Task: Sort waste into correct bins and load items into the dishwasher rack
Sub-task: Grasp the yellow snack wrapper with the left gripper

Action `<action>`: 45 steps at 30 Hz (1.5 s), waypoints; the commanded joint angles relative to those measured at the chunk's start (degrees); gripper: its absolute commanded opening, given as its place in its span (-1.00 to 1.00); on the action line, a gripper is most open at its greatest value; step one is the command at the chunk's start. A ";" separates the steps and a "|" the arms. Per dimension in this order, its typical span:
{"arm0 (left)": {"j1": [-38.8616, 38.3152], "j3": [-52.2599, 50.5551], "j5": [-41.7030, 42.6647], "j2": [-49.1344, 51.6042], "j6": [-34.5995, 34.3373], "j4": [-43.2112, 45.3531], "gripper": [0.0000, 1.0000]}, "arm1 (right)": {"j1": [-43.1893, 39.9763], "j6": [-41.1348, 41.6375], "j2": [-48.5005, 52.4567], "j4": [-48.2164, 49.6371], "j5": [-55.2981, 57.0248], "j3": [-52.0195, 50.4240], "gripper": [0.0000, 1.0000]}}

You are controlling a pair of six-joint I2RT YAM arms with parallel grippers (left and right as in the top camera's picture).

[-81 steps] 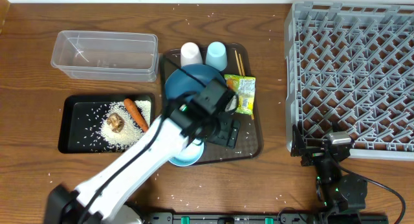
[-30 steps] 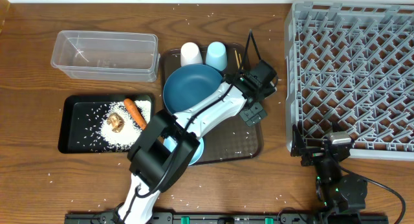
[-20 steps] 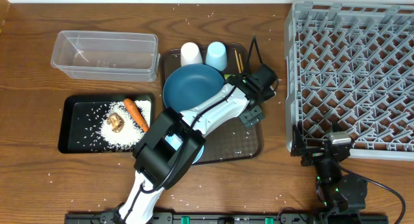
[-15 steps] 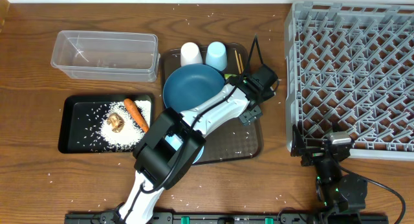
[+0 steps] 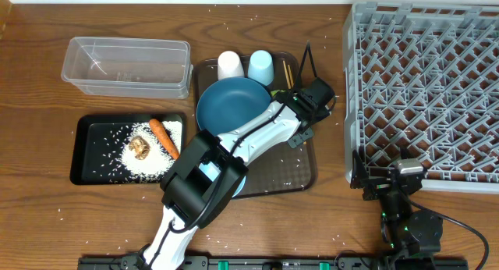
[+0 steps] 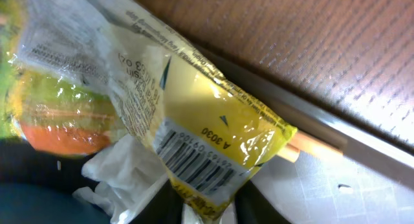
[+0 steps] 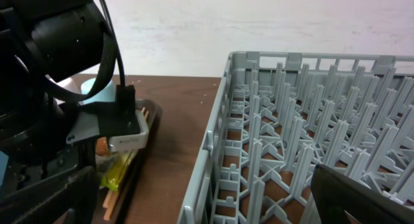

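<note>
My left gripper [image 6: 207, 208] is shut on the yellow corner of the crumpled white-yellow-green wrapper [image 6: 194, 140], which lies on the brown serving tray's right side. In the overhead view the left gripper [image 5: 296, 123] covers the wrapper. Thin wooden chopsticks [image 6: 310, 146] run under it along the tray edge. The blue plate [image 5: 230, 102], white cup [image 5: 230, 65] and light-blue cup [image 5: 260, 65] stand on that tray; the bowl [image 5: 234, 184] is half hidden by the arm. My right gripper [image 7: 204, 211] stands open beside the grey rack [image 5: 425, 90], holding nothing.
The black tray [image 5: 93, 157] at left holds the carrot [image 5: 164, 137], a brown lump [image 5: 140, 147] and rice [image 5: 148, 165]. A clear container [image 5: 129, 65] sits behind it. Rice grains are scattered on the wooden table. The brown serving tray [image 5: 296, 172] lies in the middle.
My left gripper's fingers have come together onto the wrapper's corner; the arm itself has moved down and sideways. The right arm has not moved.
</note>
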 commanded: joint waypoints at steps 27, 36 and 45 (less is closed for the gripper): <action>-0.02 0.50 -0.66 -11.34 -6.25 -0.48 -0.87 | -1.03 0.79 -0.31 -0.22 0.37 -0.09 0.98; 0.15 0.50 -0.70 -14.75 -7.87 -0.66 -0.88 | -1.03 0.79 -0.31 -0.22 0.37 -0.09 0.99; 1.18 0.48 -0.70 -14.75 -10.67 -7.98 -0.88 | -1.03 0.79 -0.31 -0.22 0.37 -0.09 0.98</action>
